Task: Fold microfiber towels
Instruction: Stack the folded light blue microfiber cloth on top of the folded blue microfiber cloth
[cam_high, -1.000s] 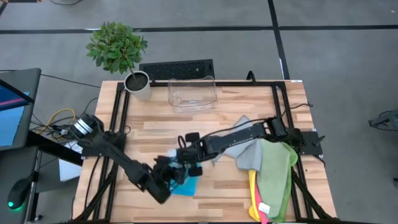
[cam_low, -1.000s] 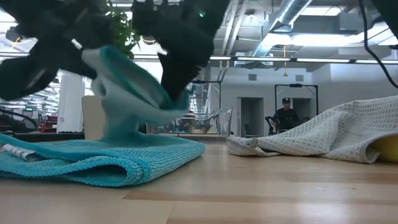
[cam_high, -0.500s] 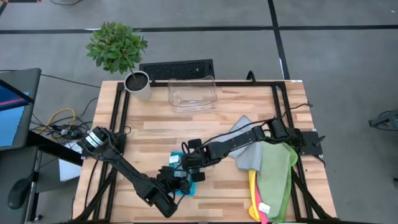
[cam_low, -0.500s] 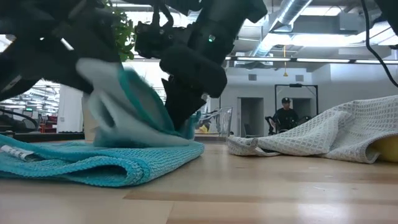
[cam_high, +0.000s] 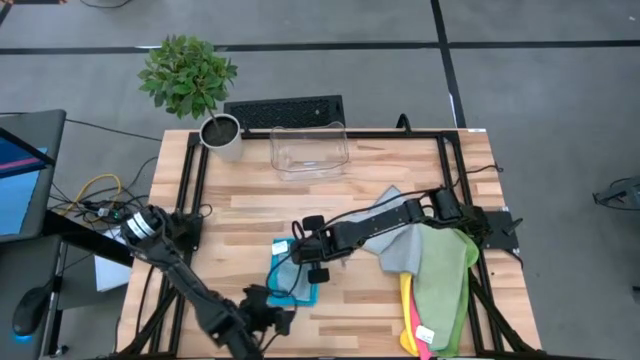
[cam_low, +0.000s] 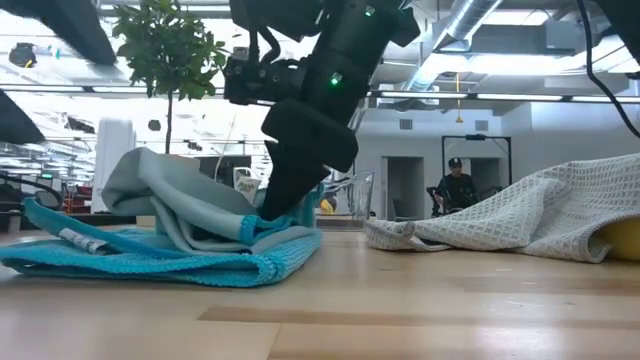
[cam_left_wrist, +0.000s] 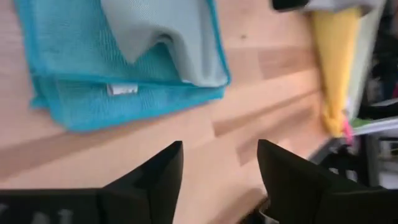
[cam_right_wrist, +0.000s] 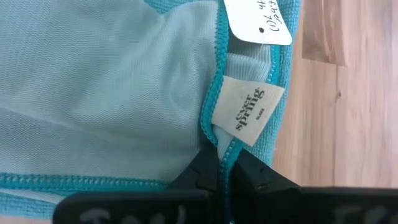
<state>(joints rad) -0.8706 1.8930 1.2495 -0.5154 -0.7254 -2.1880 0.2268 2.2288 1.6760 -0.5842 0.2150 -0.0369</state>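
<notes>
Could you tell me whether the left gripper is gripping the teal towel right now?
No; in the left wrist view the left gripper is open and empty over bare wood, apart from the teal towel.

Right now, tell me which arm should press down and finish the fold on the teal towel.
Right. Its end effector is pinched on the teal towel at its hem. The left end effector is open, off the cloth, near the table's front edge.

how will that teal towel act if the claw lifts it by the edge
Likely floppy: the teal towel already slumps in loose folds under the right claw, shut on its hem. Probably light, being thin cloth. It may unfold, since the layers lie loosely.
</notes>
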